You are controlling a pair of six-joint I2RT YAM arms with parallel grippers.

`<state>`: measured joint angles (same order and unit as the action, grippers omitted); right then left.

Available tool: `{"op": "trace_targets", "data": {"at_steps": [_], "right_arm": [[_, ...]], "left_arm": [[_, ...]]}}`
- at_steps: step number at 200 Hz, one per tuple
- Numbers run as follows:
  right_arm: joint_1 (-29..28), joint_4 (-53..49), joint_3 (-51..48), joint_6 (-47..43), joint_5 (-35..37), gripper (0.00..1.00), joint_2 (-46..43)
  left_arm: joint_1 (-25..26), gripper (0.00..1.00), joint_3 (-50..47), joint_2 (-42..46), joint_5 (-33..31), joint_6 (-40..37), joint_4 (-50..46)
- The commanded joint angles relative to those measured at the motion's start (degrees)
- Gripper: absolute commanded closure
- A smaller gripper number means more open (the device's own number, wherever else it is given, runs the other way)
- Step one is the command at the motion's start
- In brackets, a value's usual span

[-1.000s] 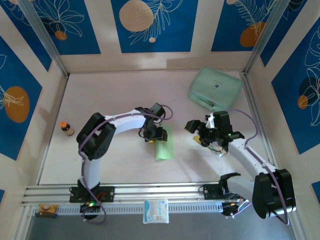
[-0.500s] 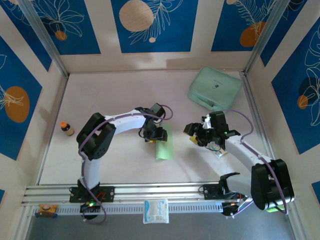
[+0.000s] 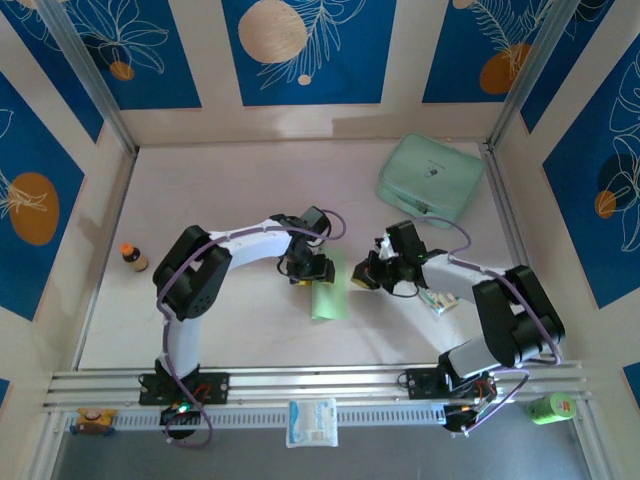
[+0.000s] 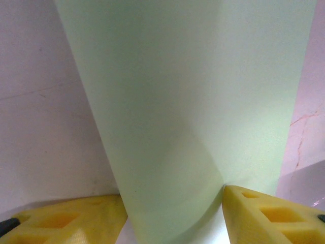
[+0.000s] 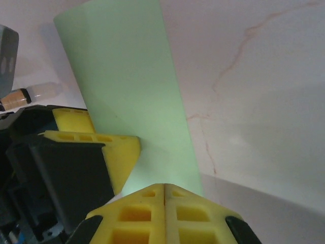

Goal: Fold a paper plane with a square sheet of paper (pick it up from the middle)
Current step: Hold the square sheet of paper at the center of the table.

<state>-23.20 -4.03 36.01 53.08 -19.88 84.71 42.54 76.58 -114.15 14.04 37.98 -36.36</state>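
The square sheet of paper (image 3: 330, 298) lies on the table as a narrow light-green strip, folded lengthwise. My left gripper (image 3: 308, 270) is at the strip's far end. In the left wrist view the paper (image 4: 193, 91) runs between the spread yellow fingers (image 4: 264, 213), with the gripper (image 4: 172, 213) open and one fingertip resting on the sheet. My right gripper (image 3: 362, 278) is just right of the strip. In the right wrist view the gripper (image 5: 165, 190) is shut with nothing in it, its tips over the paper's (image 5: 127, 76) near edge. A left finger (image 5: 119, 157) sits beside them.
A thick mint-green case (image 3: 430, 178) lies at the back right. A small orange-capped bottle (image 3: 133, 257) stands at the left. A white-and-blue packet (image 3: 312, 421) rests on the front rail. A green can (image 3: 552, 407) sits at the front right.
My right gripper has gone from open to shut and moved left up to the paper strip. The left gripper and the paper have not moved.
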Motion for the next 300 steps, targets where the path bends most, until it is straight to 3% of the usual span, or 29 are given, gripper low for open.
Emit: {"op": "trace_targets", "data": {"at_steps": [1, 63, 143, 201, 246, 300], "right_arm": [[-1.86, 2.04, 2.09, 0.78, 0.71, 0.99, 3.2], [-5.48, 3.15, 5.64, 0.78, 0.96, 1.0, 9.91], [-5.93, 1.67, 6.05, -1.16, 1.15, 1.0, 13.14], [-6.42, -7.14, 6.62, -6.06, 8.19, 1.0, 15.55], [-6.33, -10.22, 8.66, -11.75, 10.21, 1.0, 16.75], [-6.24, -14.81, 13.4, -15.72, 12.05, 1.0, 19.56]], "left_arm": [[-0.1, 0.39, -3.19, -5.9, -6.22, -1.39, -0.91], [-0.03, 0.39, -3.45, -5.82, -6.31, -1.11, -0.73], [0.15, 0.39, -3.54, -6.04, -6.22, -0.9, -0.56], [0.25, 0.39, -2.95, -5.27, -5.45, -0.31, -0.12], [0.21, 0.36, -2.55, 2.26, -6.08, 1.99, 0.91], [-1.46, 0.34, -6.52, 15.38, -11.18, 4.74, 3.73]]}}
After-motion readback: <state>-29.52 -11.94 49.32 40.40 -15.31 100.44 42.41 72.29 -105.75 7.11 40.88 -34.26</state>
